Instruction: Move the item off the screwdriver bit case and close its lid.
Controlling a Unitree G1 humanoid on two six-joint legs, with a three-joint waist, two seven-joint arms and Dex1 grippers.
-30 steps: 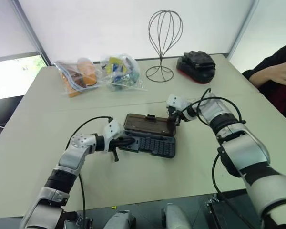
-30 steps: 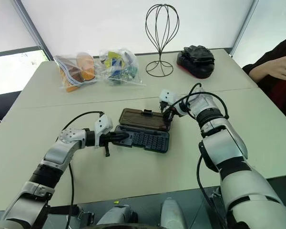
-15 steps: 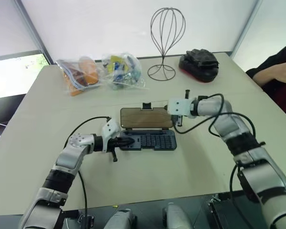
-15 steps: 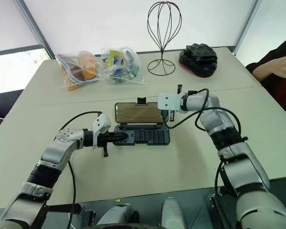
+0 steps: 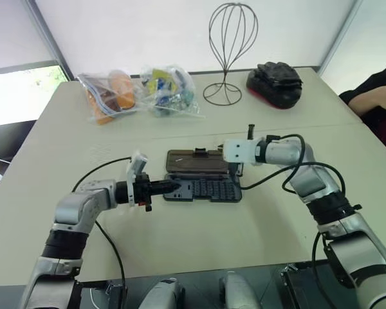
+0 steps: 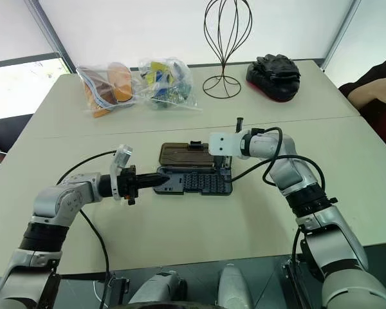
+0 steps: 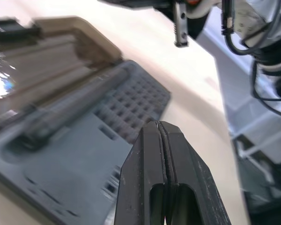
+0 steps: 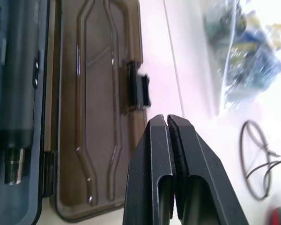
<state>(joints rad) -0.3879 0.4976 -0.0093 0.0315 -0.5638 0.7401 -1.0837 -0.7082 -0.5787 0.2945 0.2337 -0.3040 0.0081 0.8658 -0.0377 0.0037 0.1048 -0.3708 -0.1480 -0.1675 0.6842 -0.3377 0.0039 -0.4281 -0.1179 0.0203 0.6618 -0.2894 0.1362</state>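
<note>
The screwdriver bit case (image 5: pixel 202 190) lies open, long axis left-right; the lid (image 5: pixel 197 161) extends away. Left gripper (image 5: pixel 172 188) and right gripper (image 5: pixel 237 171) jaws pressed together, empty.

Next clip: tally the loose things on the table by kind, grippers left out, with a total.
Screwdriver bit case, lid open: 1
Clear plastic bags of mixed items: 2
Wire head-shaped stand: 1
Bulky black-and-red object: 1
Total: 5
</note>
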